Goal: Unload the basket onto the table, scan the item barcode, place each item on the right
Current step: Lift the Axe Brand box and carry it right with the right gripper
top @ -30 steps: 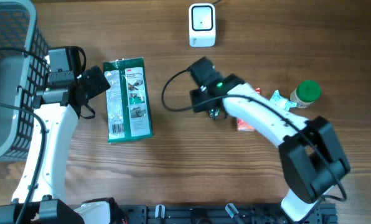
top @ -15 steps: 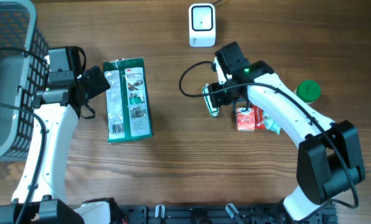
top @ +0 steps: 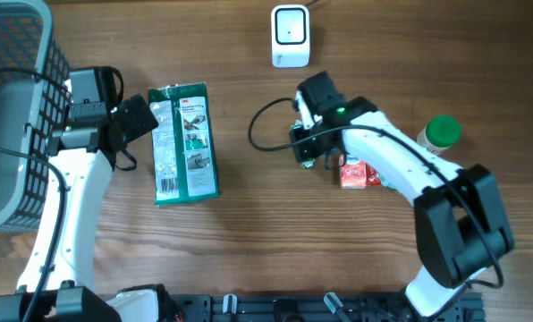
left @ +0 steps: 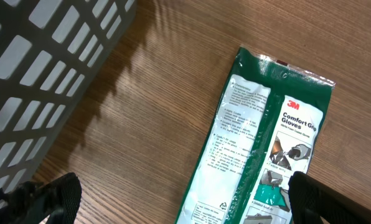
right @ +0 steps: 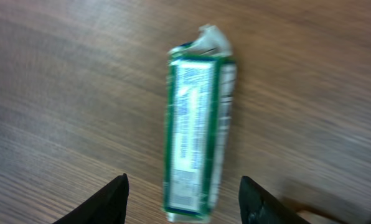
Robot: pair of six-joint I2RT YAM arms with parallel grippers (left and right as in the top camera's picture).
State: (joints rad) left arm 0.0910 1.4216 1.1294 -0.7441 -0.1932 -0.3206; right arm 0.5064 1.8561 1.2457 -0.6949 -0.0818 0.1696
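Right gripper [right: 185, 196] hovers half-open astride the slim green-and-white packet [right: 196, 134] — fingers [right: 114, 198] clear of both edges — apparently lined up to pinch it for the scanner [top: 291, 36].

From above the light is bright, even and soft, with faint shadows on the table [top: 249, 233] and everything sharp. Left of the left gripper [left: 192, 202], the basket [left: 42, 74] throws a slatted shadow onto the wood; ahead, film on the glove packet [left: 260, 143] glints. Its fingers [left: 55, 198] are dark, unfocused blobs. Ahead of the right gripper [right: 182, 199], the small packet [right: 195, 130] is smeared by motion blur, print unreadable.
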